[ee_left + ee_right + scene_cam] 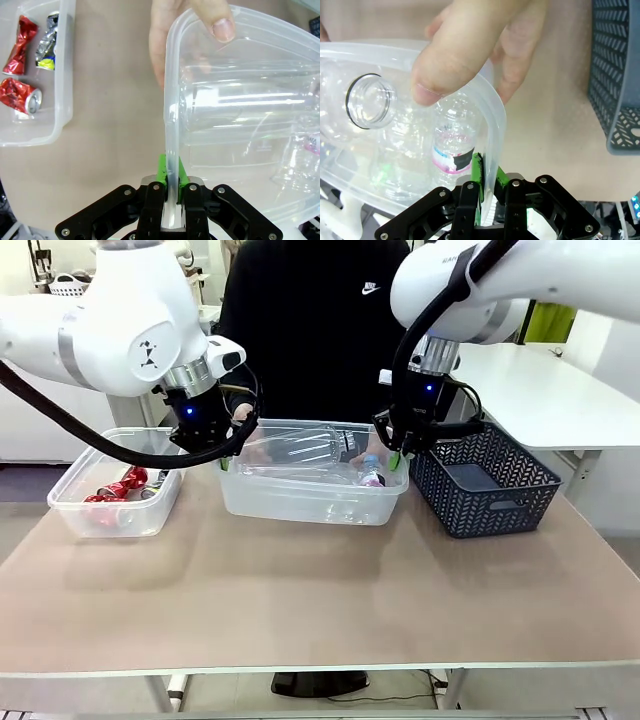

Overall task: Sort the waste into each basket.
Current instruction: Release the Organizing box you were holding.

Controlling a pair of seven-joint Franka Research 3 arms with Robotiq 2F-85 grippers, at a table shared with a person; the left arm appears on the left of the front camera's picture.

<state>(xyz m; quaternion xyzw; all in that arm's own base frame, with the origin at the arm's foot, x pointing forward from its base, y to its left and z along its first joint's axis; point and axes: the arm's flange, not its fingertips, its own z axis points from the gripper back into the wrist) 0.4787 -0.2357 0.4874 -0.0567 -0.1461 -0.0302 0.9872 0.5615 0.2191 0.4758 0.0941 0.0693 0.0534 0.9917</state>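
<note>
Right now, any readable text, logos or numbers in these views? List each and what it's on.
Only one word can be read in full.
Person's dark top: a small white logo mark on the chest, a swoosh with "NIKE" above it.
Right arm: a few dark letters at the top edge, cut off, unreadable.
Bottle label: pink, white and black band, print too blurred.
Crushed cans: red and silver, print too crumpled to read.

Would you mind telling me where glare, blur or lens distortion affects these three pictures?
Front view: sharp, evenly lit, soft shadows under the tubs. Left wrist view: wide-angle bending of the bottle tub rim, white glare streaks on its wall, thumb slightly soft. Right wrist view: the person's hand is close and blurred; the clear bottle mouth is sharper.
</note>
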